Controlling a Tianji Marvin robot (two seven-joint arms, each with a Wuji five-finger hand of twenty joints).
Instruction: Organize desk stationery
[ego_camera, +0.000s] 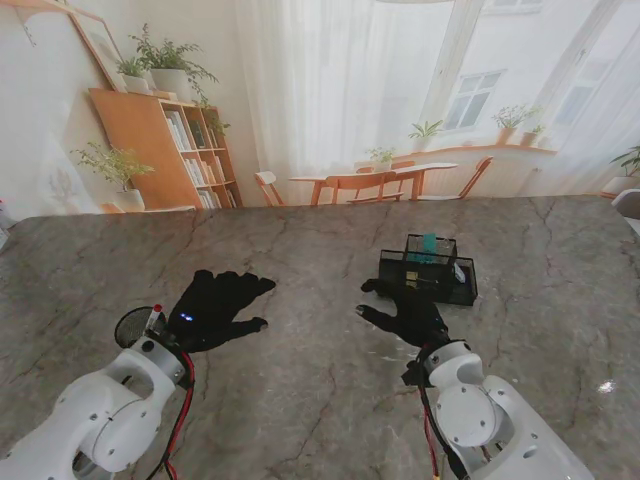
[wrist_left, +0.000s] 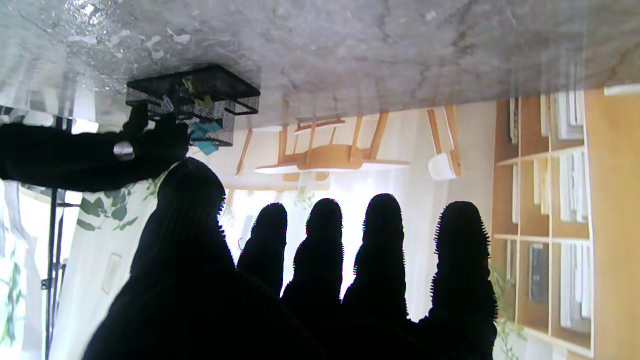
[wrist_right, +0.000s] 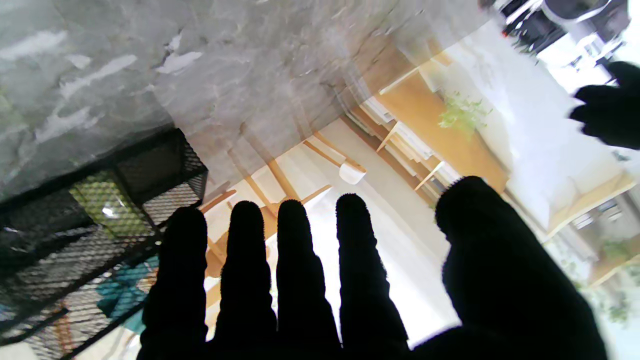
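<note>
The left hand (ego_camera: 213, 310) lies flat over the marble table (ego_camera: 300, 400), its black-gloved fingers (wrist_left: 320, 240) spread apart and holding nothing. The right hand (ego_camera: 408, 312) is likewise open, fingers (wrist_right: 295, 250) straight and parted, nothing between them; its fingertips are just beside the near wall of the black mesh desk organizer (ego_camera: 430, 270), and whether they touch it I cannot tell.

The organizer stands on the right half of the table, farther from me than the right hand. Its taller rear compartment holds something teal (ego_camera: 428, 243); a yellow-green item (wrist_right: 107, 202) shows through the mesh in the right wrist view, and a small white item sits at its right side. What these things are is too small to make out.

Beside the left wrist, on the table's left, stands a small round black mesh piece (ego_camera: 133, 325), partly covered by the arm, with a red-tipped stub at its edge.

The table is grey marble with dark veins and bright glare patches. Behind it hangs a printed backdrop: a wooden bookshelf (ego_camera: 170, 150) with potted plants, a table with chairs (ego_camera: 375, 182), curtains and windows.

Both forearms are cut off by the bottom of the stand's view, and the gloved fingers block the nearer part of each wrist picture
</note>
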